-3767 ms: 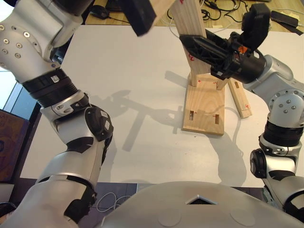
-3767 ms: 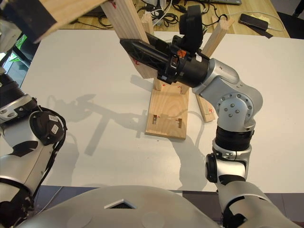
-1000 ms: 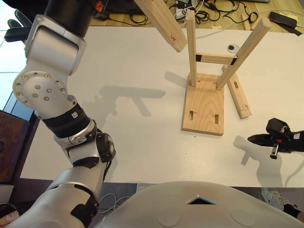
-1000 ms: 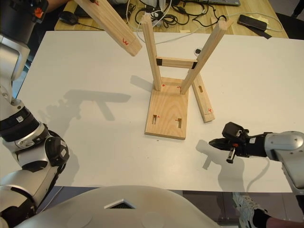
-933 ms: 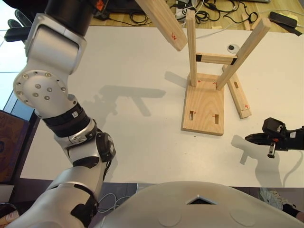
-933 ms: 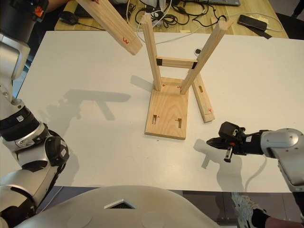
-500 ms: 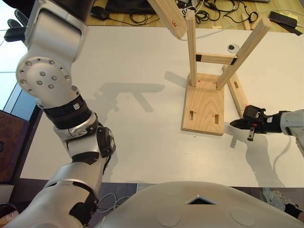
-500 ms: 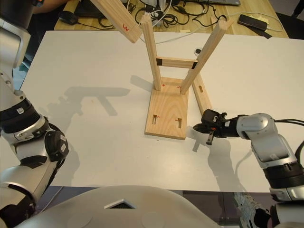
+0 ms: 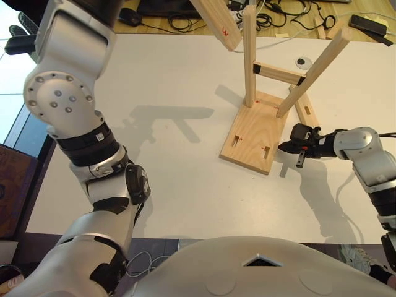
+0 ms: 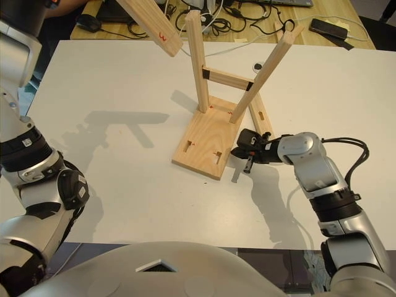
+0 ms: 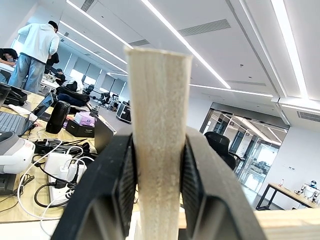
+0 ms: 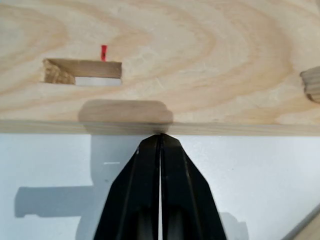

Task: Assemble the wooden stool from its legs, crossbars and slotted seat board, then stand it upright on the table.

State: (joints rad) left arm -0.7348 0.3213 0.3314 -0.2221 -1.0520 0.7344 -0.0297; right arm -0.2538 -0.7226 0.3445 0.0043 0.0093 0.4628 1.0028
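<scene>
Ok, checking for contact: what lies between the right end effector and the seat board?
Nothing. In the right wrist view the shut right end effector touches the edge of the seat board, with no gap showing.

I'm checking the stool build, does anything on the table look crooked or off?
The seat board lies skewed to the edges of the table, with the tip of the shut right hand against its edge. Only two legs stand in it; its two near slots are empty.
</scene>
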